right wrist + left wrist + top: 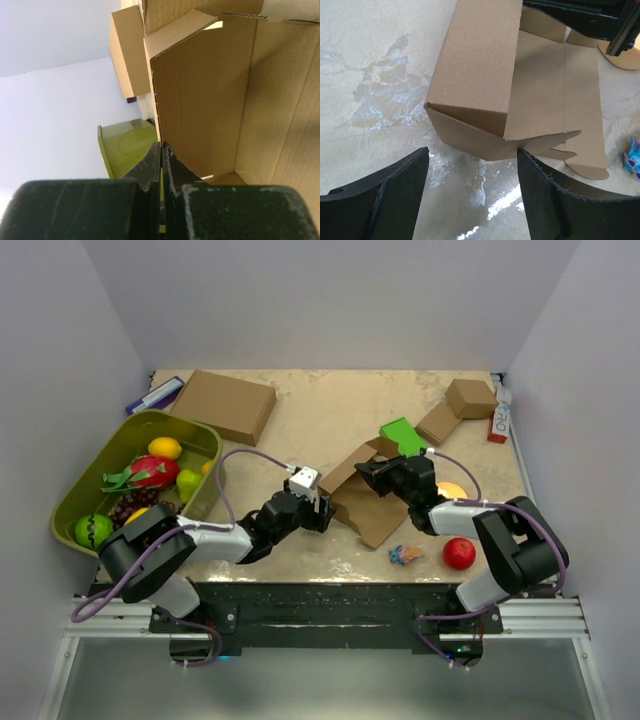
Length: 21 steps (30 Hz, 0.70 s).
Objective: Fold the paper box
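**Half-folded box sits between two robot hands**

The paper box [372, 518] lies partly folded at the middle of the surface [330, 420], with one long wall raised and another panel flat beside it. The right hand [161, 147] is pinched tight on the edge of an upright panel, which shows as a thin line between its fingers [150, 164]. The left hand [472, 151] is spread wide just short of the box's near corner and holds nothing. A green bin [80, 485] of fruit stands at the left. A red apple [459, 553] lies near the right arm.
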Tool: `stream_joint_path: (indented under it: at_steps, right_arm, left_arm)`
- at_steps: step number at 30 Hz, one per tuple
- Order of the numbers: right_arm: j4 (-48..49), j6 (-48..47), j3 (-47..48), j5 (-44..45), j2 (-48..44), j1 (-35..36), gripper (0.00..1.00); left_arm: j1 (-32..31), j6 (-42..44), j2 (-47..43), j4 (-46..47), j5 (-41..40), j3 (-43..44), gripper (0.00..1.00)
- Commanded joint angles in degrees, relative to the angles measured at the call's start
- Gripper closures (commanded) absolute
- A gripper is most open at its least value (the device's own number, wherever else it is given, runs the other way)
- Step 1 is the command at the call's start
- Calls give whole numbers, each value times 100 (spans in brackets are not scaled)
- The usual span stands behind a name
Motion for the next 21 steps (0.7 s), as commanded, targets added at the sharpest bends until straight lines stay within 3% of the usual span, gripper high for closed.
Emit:
stream_joint_path:
  at_steps: [1,7,14,21]
  right_arm:
    - [-277,-155,-65,112,-163,-6,100]
    - [-295,-164,-108,121,-181,-15,100]
    - [-312,-173,-117,94,-190,-6,100]
    - [-391,-208,-135,112,-260,-15,100]
  left_arm:
    - [-4,-212,168,754,-692,104,27]
    - [-12,-353,168,1262,-1352,-45,30]
    - [5,464,527,2319,246,-98,23]
    - [137,526,809,2626,503,-125,23]
